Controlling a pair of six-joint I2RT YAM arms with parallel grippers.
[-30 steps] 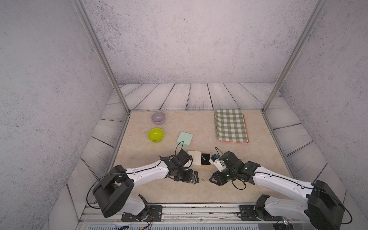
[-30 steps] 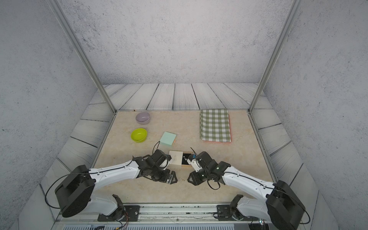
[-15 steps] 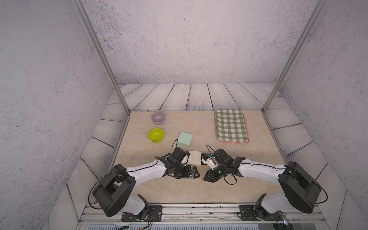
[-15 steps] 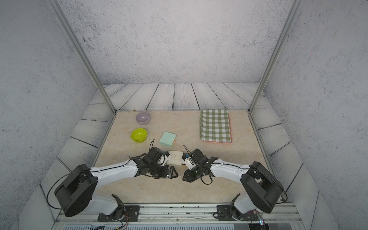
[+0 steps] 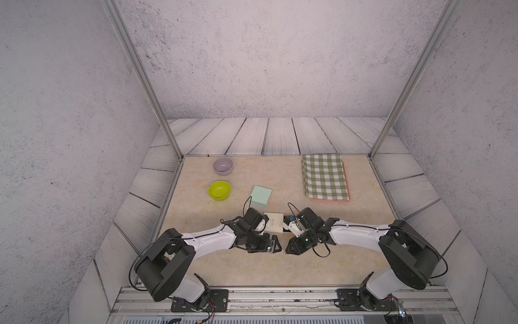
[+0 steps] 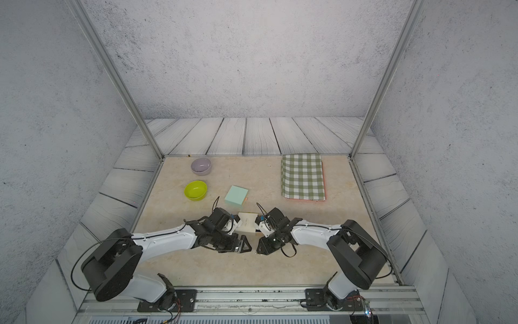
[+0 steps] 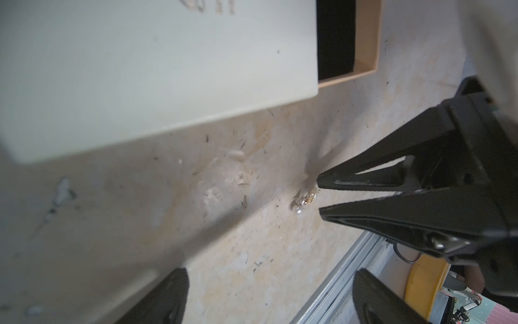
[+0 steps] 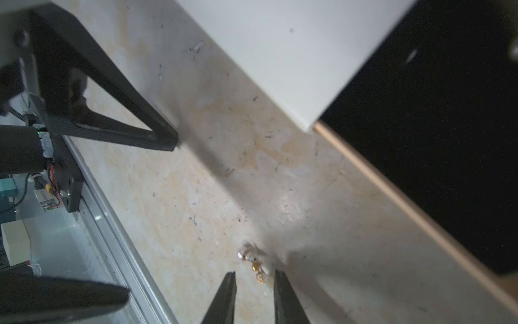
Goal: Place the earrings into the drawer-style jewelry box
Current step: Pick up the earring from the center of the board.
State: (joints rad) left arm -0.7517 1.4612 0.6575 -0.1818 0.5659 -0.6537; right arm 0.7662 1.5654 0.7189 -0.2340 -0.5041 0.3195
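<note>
The right gripper (image 8: pixel 254 276) had narrowed its fingers around an earring (image 8: pixel 253 262) lying on the counter (image 8: pixel 196 196); the left gripper's (image 7: pixel 270 294) fingers stood wide beside the jewelry box (image 7: pixel 157 70).

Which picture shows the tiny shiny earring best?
The right wrist view: the tiny gold-and-pearl earring lies large before the tips. The left wrist view shows it smaller; both top views show a mere speck.

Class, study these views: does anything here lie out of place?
Yes: an earring lies loose on the table beside the open drawer, at the right end effector tips, not gripped.
</note>
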